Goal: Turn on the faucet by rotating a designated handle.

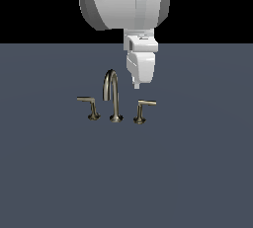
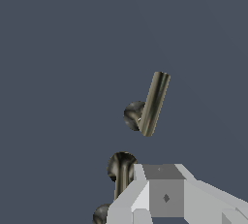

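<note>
My white gripper (image 1: 137,85) hangs at twelve o'clock above the short bronze lever handle (image 1: 143,107), jaw state unclear; I'm approaching, next descending beside its bar.

One faucet (image 1: 114,98) carries one arched spout (image 1: 111,81) and two lever handles (image 1: 143,109), beneath one gripper (image 1: 137,85).

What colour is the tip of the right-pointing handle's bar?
Bronze, like the rest of the handle; clearest in the wrist view.
</note>
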Controlling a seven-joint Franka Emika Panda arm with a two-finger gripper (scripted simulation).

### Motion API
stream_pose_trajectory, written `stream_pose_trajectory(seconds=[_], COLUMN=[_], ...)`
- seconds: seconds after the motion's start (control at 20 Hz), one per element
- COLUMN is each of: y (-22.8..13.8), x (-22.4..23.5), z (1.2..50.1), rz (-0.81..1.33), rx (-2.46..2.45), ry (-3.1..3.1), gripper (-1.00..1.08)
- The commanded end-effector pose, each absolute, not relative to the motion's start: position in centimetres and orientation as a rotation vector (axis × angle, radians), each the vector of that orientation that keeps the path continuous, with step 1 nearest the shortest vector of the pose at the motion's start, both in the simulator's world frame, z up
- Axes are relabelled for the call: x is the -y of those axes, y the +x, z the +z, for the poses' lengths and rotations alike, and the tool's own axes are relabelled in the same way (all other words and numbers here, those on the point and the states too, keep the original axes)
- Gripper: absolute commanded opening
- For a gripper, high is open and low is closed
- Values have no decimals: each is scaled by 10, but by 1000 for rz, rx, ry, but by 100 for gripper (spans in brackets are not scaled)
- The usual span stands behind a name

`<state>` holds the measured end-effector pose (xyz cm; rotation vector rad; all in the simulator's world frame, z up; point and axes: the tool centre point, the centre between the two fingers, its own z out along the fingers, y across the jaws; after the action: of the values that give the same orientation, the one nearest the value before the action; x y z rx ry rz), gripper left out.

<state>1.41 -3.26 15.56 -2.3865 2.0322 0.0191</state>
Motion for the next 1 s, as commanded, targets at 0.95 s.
stream_pose_trajectory(seconds=[0.95], y=[51], x=[92], z=[91], rz=[0], rx=[-2374], ry=[-2058], gripper=[-100])
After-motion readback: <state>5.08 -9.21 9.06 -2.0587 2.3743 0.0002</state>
